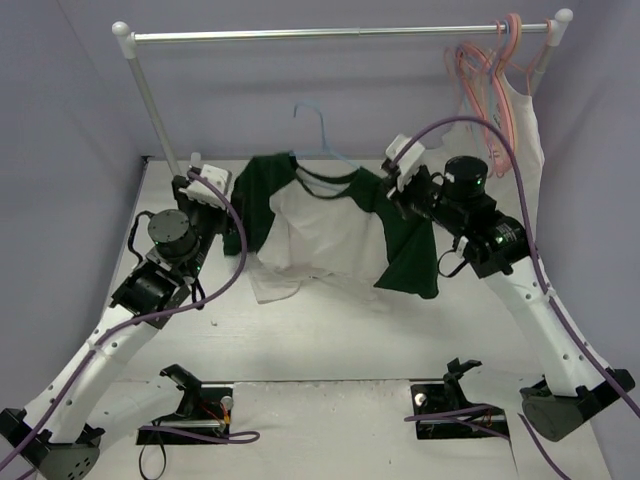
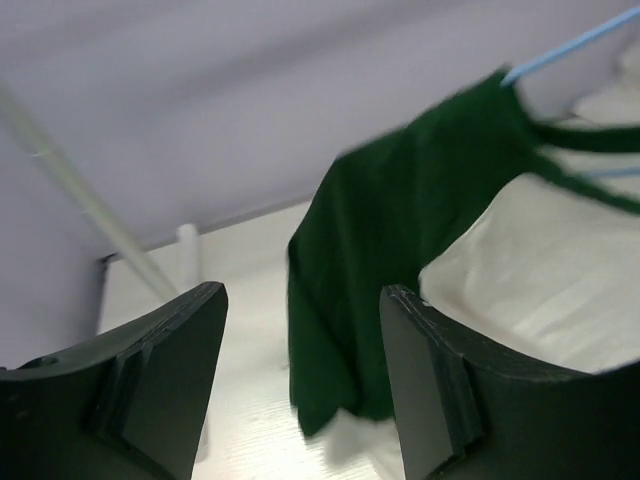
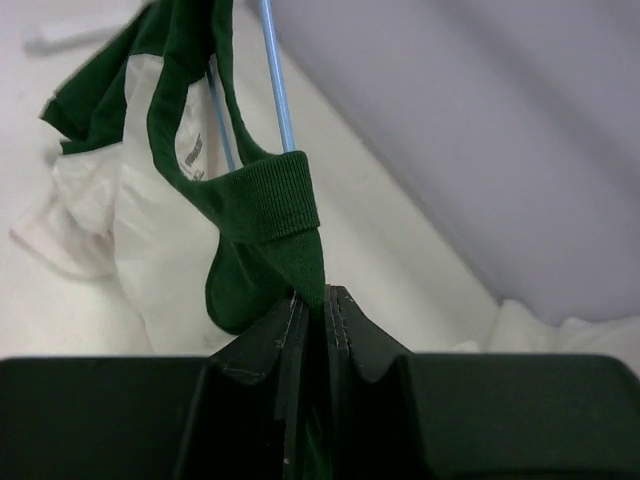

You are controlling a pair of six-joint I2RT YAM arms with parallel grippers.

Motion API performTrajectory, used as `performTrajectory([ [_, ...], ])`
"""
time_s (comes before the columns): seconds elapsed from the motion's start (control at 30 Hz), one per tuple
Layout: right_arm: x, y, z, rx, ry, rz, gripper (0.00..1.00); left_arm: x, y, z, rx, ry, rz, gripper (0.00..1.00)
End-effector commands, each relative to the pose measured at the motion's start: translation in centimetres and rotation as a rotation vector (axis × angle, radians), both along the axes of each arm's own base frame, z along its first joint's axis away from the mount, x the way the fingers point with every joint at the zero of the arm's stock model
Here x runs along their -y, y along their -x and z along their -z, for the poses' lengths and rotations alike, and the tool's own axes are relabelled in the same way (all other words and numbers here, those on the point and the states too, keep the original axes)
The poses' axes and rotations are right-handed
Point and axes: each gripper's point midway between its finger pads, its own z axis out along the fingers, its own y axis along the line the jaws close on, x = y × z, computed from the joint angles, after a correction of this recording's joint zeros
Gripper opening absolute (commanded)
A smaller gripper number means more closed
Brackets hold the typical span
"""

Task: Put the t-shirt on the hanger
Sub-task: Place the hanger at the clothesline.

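The t-shirt (image 1: 320,232), white with dark green sleeves, hangs raised over the table's middle, its hem dangling free. The light-blue hanger (image 1: 322,128) sticks its hook up out of the neck opening. My right gripper (image 1: 393,185) is shut on the green fabric beside the collar (image 3: 270,195), with the hanger's blue rod (image 3: 277,80) running just past it. My left gripper (image 2: 300,300) stands open, and the left green sleeve (image 2: 400,220) hangs loose just beyond its fingertips, touching neither. The hanger's arm (image 2: 570,48) shows above that sleeve.
A clothes rail (image 1: 340,34) spans the back on a post (image 1: 150,100) at the left. Pink hangers (image 1: 495,85) and a white sleeveless top (image 1: 527,130) hang at its right end. Two black mounts (image 1: 200,402) (image 1: 450,398) sit at the near edge.
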Motion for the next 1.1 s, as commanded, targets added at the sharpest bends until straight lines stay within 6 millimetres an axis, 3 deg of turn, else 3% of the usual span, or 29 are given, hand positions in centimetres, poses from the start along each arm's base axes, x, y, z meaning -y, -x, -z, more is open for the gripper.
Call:
performTrajectory([
  [0.0, 1.4, -1.3, -16.6, 0.403, -0.282, 0.118, 0.0, -4.6, -0.1, -4.0, 0.021, 0.091, -0.26, 0.62],
  [0.03, 1.1, -1.8, -17.9, 0.414, -0.304, 0.118, 0.0, -5.1, -0.1, -4.1, 0.014, 0.094, -0.284, 0.62],
  [0.07, 1.5, -0.5, -22.2, 0.489, -0.356, 0.099, 0.0, -5.8, 0.0, -4.0, 0.001, 0.099, -0.323, 0.62],
  [0.17, 0.5, -0.2, -25.7, 0.526, -0.405, 0.041, 0.0, -6.1, 0.4, -4.6, -0.001, 0.114, -0.331, 0.63],
  [0.2, 0.3, 1.5, -28.3, 0.572, -0.43, -0.015, 0.0, -6.2, 0.6, -4.7, -0.001, 0.118, -0.332, 0.63],
  [0.27, -0.5, 0.6, -28.6, 0.573, -0.409, -0.034, 0.0, -6.4, 0.7, -4.8, -0.006, 0.123, -0.339, 0.63],
  [0.33, -0.4, -0.9, -27.5, 0.493, -0.368, 0.016, 0.0, -6.4, 0.8, -4.7, -0.015, 0.121, -0.341, 0.63],
  [0.37, -0.5, -1.4, -25.8, 0.444, -0.321, 0.022, 0.0, -6.4, 0.8, -4.3, -0.029, 0.11, -0.342, 0.63],
  [0.43, -1.4, -1.1, -22.9, 0.386, -0.283, -0.034, 0.0, -6.5, 0.8, -3.6, -0.05, 0.092, -0.343, 0.63],
  [0.47, -1.5, -0.8, -22.7, 0.406, -0.3, -0.046, 0.0, -6.4, 0.7, -3.4, -0.056, 0.087, -0.342, 0.63],
  [0.5, -0.9, 0.7, -22.8, 0.429, -0.314, -0.052, 0.0, -6.3, 0.7, -3.1, -0.062, 0.082, -0.333, 0.63],
  [0.53, -1.0, -0.9, -19.0, 0.363, -0.294, -0.012, 0.0, -6.1, 0.7, -2.6, -0.08, 0.103, -0.332, 0.63],
  [0.57, -0.6, -1.1, -18.5, 0.356, -0.308, 0.015, 0.0, -5.9, 0.6, -2.0, -0.095, 0.097, -0.33, 0.63],
  [0.63, -0.3, -1.7, -15.0, 0.289, -0.258, 0.034, 0.0, -5.9, 0.5, -0.8, -0.132, 0.077, -0.329, 0.63],
  [0.77, 2.7, -5.1, -9.7, 0.153, -0.188, 0.27, 0.0, -5.5, 0.3, 2.0, -0.215, 0.067, -0.33, 0.63],
  [0.9, 4.1, -6.1, -9.1, 0.123, -0.243, 0.354, 0.0, -5.7, 0.4, 4.0, -0.274, 0.064, -0.339, 0.63],
  [1.07, 5.8, -6.8, -12.4, 0.19, -0.318, 0.441, 0.0, -6.0, 0.4, 5.6, -0.322, 0.072, -0.356, 0.63],
])
